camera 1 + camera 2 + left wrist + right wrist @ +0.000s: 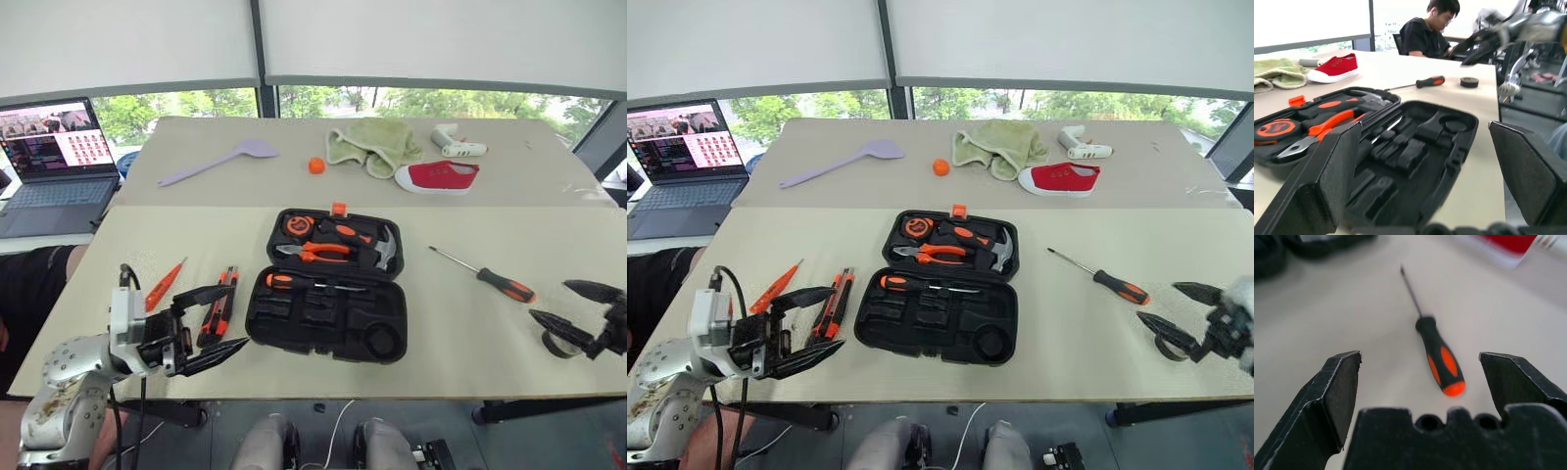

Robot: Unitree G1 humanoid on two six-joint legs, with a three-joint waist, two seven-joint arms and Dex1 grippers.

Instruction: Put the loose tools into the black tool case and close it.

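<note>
The black tool case (328,299) lies open in the middle of the counter (460,323), with 1 screwdriver (309,282) already inside. The left fingers (217,293) are spread and empty beside the utility knife (219,305) and tester screwdriver (165,284). The right fingers (591,289) are spread, empty, near another screwdriver (485,274) and the tape roll (556,345).

silver-grey left forearm (59,377), white wrist block, black cable, black wedge-fingered left tool (211,324)
</note>
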